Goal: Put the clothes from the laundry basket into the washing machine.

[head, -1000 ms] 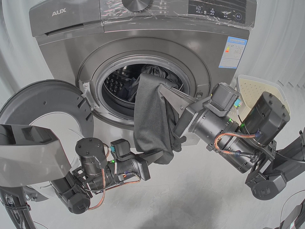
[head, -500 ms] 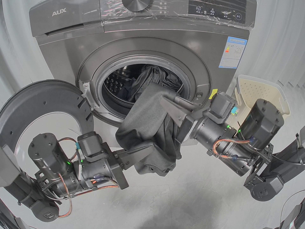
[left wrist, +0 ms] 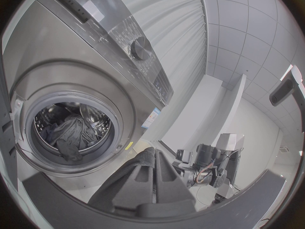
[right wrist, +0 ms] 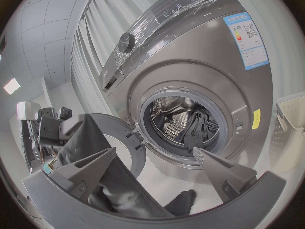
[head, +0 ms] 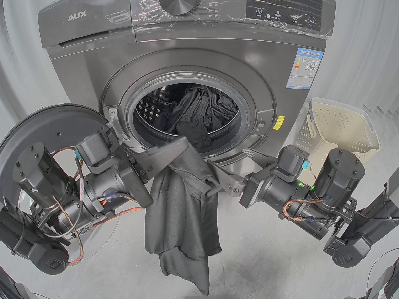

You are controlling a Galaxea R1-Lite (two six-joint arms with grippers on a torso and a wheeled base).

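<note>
Right hand (head: 226,155) released, spread, left hand (head: 183,143) pinching garment (head: 183,212) hanging before washing machine (head: 199,59), laundry basket (head: 345,125) alongside

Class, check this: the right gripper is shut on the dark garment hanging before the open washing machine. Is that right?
Wrong gripper. The left gripper is shut on the dark garment hanging before the open washing machine; the right gripper is open. The head view shows it.

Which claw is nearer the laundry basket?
Right. The right claw, open, sits below the drum opening on the laundry basket side; the left claw, shut on the dark garment, is farther off toward the open door.
</note>
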